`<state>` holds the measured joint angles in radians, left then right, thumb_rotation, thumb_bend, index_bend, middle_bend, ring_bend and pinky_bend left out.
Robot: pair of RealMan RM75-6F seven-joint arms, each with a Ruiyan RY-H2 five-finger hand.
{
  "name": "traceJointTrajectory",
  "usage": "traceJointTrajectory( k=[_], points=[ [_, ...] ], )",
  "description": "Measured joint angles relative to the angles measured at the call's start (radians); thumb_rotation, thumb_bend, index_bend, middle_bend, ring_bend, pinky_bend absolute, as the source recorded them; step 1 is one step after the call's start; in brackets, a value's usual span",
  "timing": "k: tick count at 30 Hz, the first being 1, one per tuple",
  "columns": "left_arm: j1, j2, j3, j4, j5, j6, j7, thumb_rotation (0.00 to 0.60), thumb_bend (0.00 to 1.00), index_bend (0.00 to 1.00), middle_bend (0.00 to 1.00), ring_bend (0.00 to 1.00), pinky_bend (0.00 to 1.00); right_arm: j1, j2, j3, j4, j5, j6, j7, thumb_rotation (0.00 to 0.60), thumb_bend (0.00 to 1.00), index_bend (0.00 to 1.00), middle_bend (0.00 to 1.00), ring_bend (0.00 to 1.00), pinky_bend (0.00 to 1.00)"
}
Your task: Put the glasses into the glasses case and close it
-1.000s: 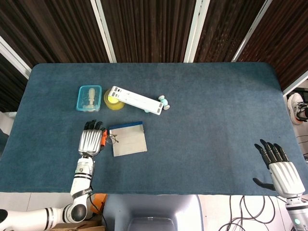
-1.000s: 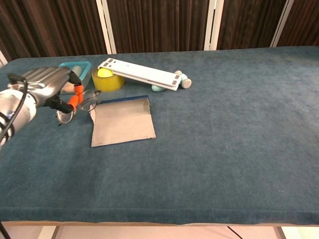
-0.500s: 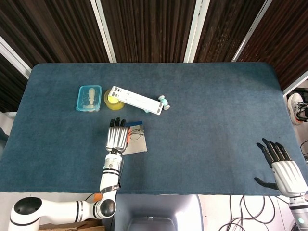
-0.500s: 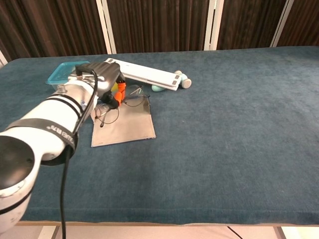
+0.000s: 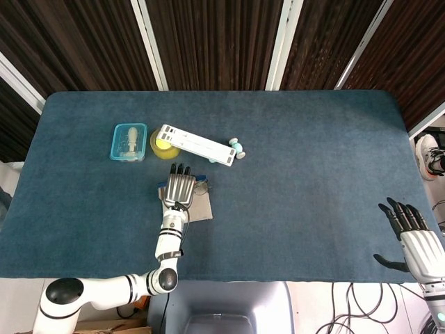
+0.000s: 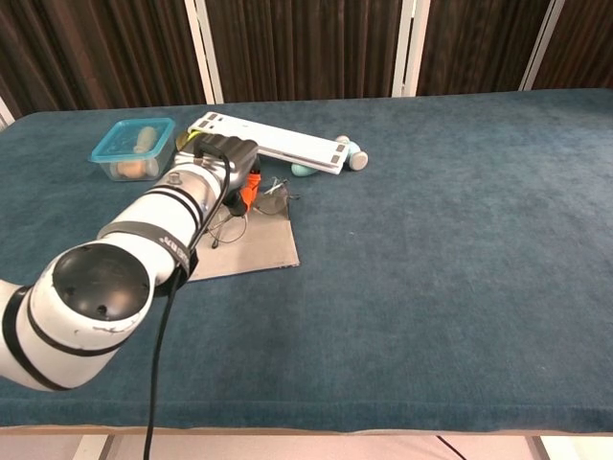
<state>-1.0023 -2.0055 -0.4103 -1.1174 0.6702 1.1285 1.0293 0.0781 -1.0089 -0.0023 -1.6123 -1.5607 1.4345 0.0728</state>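
Observation:
The glasses case (image 6: 261,245) lies flat on the table, grey with a blue far edge, left of centre. In the head view my left hand (image 5: 179,188) hovers over it and hides most of the case (image 5: 202,209). That left hand (image 6: 228,161) pinches the thin wire-framed glasses (image 6: 273,199) with its orange-tipped fingers. The glasses (image 5: 201,186) hang above the case's far right part. My right hand (image 5: 417,245) is at the table's front right edge, fingers apart, holding nothing; the chest view does not show it.
Behind the case lie a clear blue box (image 5: 129,141) with something inside, a yellow roll (image 5: 162,147), a long white device (image 5: 197,145) resting on it, and a small teal object (image 5: 237,147). The table (image 5: 313,167) is covered in blue cloth.
My left hand has carried the glasses to the right, from beside the case's left edge to above the case. The right hand has drifted slightly to the right and a touch back.

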Motion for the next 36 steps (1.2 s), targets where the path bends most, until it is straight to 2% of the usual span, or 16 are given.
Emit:
traceJointTrajectory(
  k=[12, 30, 36],
  points=[
    [-0.018, 0.036, 0.065, 0.08, 0.07, -0.09, -0.05, 0.6, 0.55, 0.8, 0.22, 0.09, 0.09, 0.003, -0.006, 0.007, -0.005, 0.019, -0.012, -0.024, 0.6, 0.25, 0.0, 0.0, 0.0, 0.0],
    [-0.005, 0.183, 0.167, -0.043, 0.151, -0.176, -0.075, 0.6, 0.55, 0.8, 0.21, 0.08, 0.07, 0.002, -0.006, 0.006, -0.008, 0.017, -0.013, -0.031, 0.6, 0.25, 0.0, 0.0, 0.0, 0.0],
    [-0.011, 0.206, 0.201, -0.04, 0.181, -0.199, -0.088, 0.6, 0.55, 0.81, 0.21, 0.07, 0.06, -0.001, -0.004, 0.005, -0.01, 0.013, -0.006, -0.026, 0.6, 0.25, 0.0, 0.0, 0.0, 0.0]
  ],
)
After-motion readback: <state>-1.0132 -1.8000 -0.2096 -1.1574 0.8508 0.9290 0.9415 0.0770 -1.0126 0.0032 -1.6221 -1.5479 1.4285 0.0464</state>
